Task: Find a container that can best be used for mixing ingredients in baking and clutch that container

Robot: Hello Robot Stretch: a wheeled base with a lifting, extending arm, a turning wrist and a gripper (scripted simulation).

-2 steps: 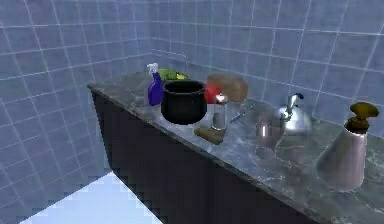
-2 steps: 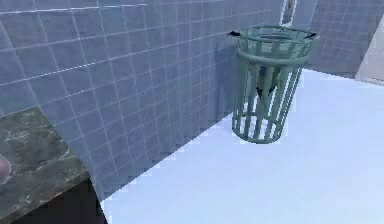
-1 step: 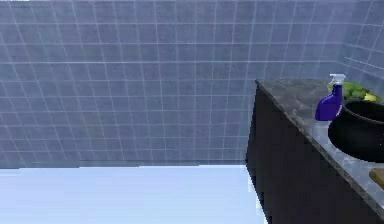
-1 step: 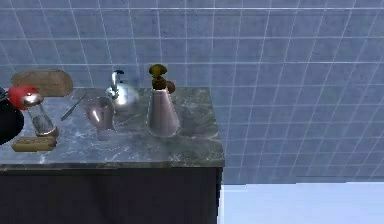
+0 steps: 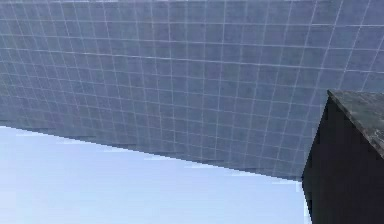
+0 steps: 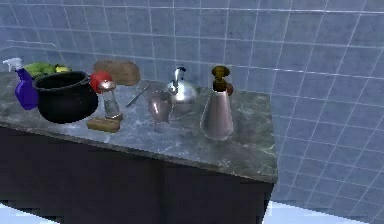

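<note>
A black, round, wide-mouthed container (image 6: 65, 97) stands near the counter's (image 6: 252, 135) left end in the arm side view, between a purple spray bottle (image 6: 22, 85) and a silver-topped shaker (image 6: 108, 98). Farther right stand a metal cup (image 6: 160, 106), a kettle (image 6: 181, 90) and a bronze vase (image 6: 217, 110). The gripper's state cannot be told.

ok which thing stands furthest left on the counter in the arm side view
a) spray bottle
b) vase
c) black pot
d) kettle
a: the purple spray bottle stands at the left end of the counter, with the black pot just to its right in the picture.
</note>
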